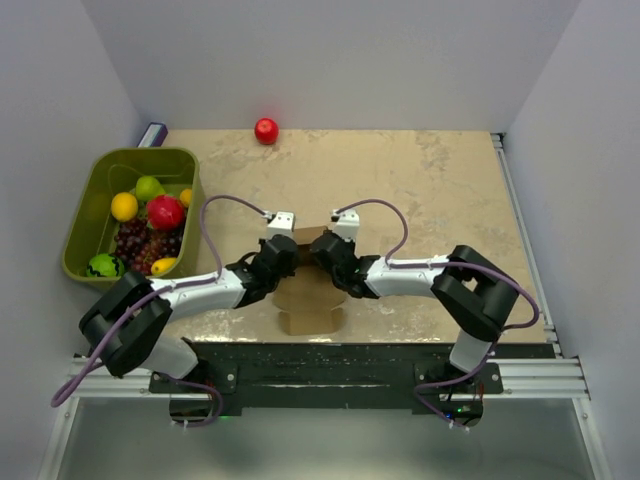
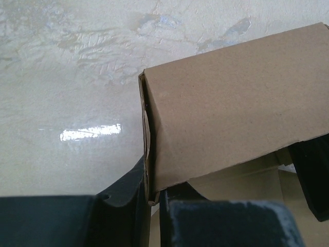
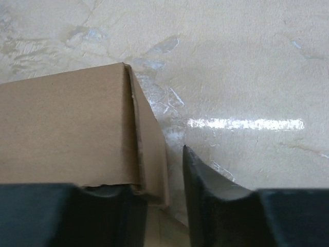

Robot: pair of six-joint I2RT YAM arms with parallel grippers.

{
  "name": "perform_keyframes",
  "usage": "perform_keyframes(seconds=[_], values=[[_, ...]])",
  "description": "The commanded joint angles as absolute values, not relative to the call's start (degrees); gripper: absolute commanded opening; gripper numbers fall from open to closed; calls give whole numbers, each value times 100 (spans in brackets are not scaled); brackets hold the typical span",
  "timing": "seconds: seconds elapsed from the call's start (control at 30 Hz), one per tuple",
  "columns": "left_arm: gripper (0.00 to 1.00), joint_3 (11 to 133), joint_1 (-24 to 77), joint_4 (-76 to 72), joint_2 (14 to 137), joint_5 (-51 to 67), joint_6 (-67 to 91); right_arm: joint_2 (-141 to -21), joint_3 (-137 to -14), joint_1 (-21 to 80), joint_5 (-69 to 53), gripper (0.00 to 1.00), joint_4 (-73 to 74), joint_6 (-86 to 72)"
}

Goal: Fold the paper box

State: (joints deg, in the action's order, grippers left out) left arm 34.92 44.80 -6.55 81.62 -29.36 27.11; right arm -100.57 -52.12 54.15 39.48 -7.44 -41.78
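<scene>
The brown paper box (image 1: 312,300) lies mid-table near the front edge, partly folded, its far walls raised and a flat flap stretching toward me. My left gripper (image 1: 277,256) is shut on the box's left wall; in the left wrist view (image 2: 152,198) both fingers pinch the thin cardboard edge (image 2: 148,170), with the raised panel (image 2: 236,103) to the right. My right gripper (image 1: 329,255) is open and straddles the box's right wall (image 3: 151,149). In the right wrist view (image 3: 154,177) the left finger is inside, and a gap separates the wall from the right finger (image 3: 205,190).
A green bin (image 1: 95,185) of fruit stands at the left. A red ball (image 1: 266,130) lies at the back edge, and a small purple-white object (image 1: 152,134) sits behind the bin. A metal rail (image 1: 520,230) runs along the table's right edge.
</scene>
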Motion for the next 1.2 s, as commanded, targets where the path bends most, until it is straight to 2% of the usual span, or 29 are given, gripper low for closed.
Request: perform_keyframes(seconds=[0.0,0.03,0.13,0.23,0.27,0.43,0.47,0.57,0.73,1.03,1.17], values=[[0,3577,4430,-9,8358,-3234,2988,-9739,-5036,5089,4080,43,-150,-3806],[0,3664,4430,-9,8428,-3226,3006,-9703,-5019,5098,3956,54,-141,-3753],[1,3849,4430,448,8481,-3156,3032,-9502,-4992,5098,3368,71,-184,-3570],[20,3911,4430,519,8377,-3050,3032,-9159,-5001,5098,2849,80,-185,-3289],[31,3902,4438,501,8341,-3015,3024,-9063,-4992,5098,2726,81,-158,-3226],[64,3648,4438,439,7877,-2778,2909,-8394,-5097,5089,2172,89,297,-2875],[75,3604,4438,474,7779,-2769,2874,-8298,-5150,5054,2145,91,412,-2839],[90,3472,4438,527,7331,-2585,2707,-7955,-5273,4766,1715,95,808,-2874],[100,3551,4438,974,6654,-2189,2444,-7559,-5185,4220,1099,95,888,-2997],[100,4358,4438,1994,6231,-1732,1829,-7919,-5563,3877,607,94,1178,-2988],[98,4859,4447,2215,6521,-1757,830,-8015,-5581,3665,273,94,1125,-2988]])
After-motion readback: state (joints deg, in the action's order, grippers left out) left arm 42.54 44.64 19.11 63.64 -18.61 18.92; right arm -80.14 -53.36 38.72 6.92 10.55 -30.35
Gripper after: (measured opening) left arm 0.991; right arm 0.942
